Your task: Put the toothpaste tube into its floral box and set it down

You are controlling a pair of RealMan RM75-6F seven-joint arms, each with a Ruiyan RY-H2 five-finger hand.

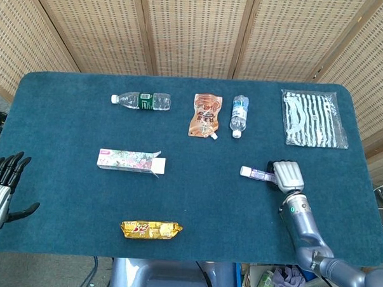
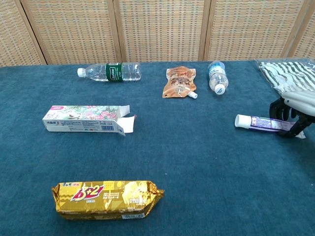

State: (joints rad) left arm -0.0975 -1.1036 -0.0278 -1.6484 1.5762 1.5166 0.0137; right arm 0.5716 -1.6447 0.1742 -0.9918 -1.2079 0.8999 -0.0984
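Note:
The toothpaste tube (image 1: 255,173) (image 2: 257,122), white-capped and purple, lies on the blue table at the right with its cap pointing left. My right hand (image 1: 288,176) (image 2: 295,110) sits over the tube's tail end, its fingers curled down around it. The tube still touches the cloth. The floral box (image 1: 130,160) (image 2: 83,118) lies flat at centre-left, well apart, with its open flap at the right end. My left hand (image 1: 1,190) hovers off the table's left front corner, fingers spread and empty; the chest view does not show it.
Along the back lie a green-label water bottle (image 1: 142,101), an orange spout pouch (image 1: 205,115), a small bottle (image 1: 239,114) and a striped cloth bag (image 1: 313,118). A gold snack pack (image 1: 151,229) lies near the front edge.

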